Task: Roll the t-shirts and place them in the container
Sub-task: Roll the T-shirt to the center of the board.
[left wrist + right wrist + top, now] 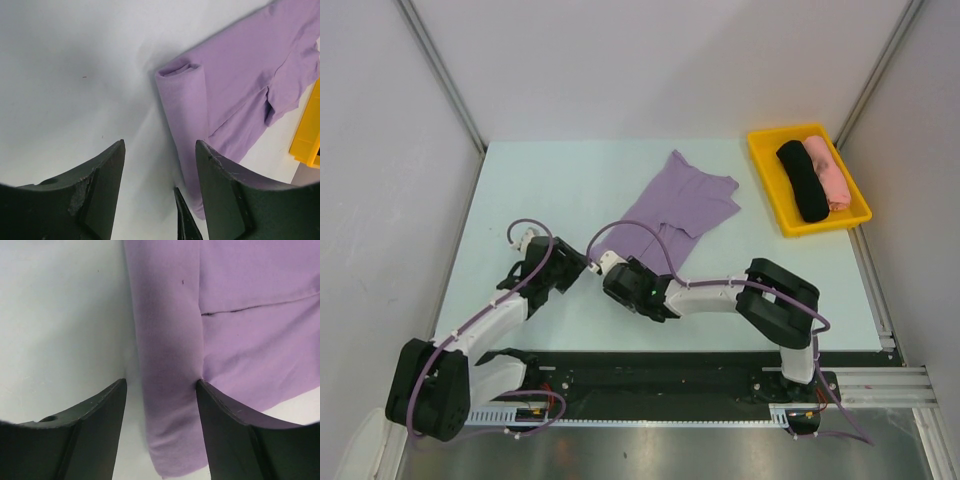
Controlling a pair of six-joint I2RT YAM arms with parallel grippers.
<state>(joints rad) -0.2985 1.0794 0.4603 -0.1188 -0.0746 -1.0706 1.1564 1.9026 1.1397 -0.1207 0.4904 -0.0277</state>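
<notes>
The right hand point(161, 385) is seen released, its two dark fingers spread to either side of a folded-over band along the near edge of the lavender t-shirt point(240, 315). The left hand point(160, 150) is likewise released and held over the bare worktop point(75, 60), with the rolled end of that band just beside its right finger. In the top view, both hands are set close together at the shirt's near corner. The rest of the shirt is spread flat near the middle of the pale worktop. Well apart, at the far right corner, a yellow tray point(765, 140) is placed. In it, a rolled black t-shirt point(803, 180) and a rolled pink t-shirt point(830, 172) are laid side by side, touching.
</notes>
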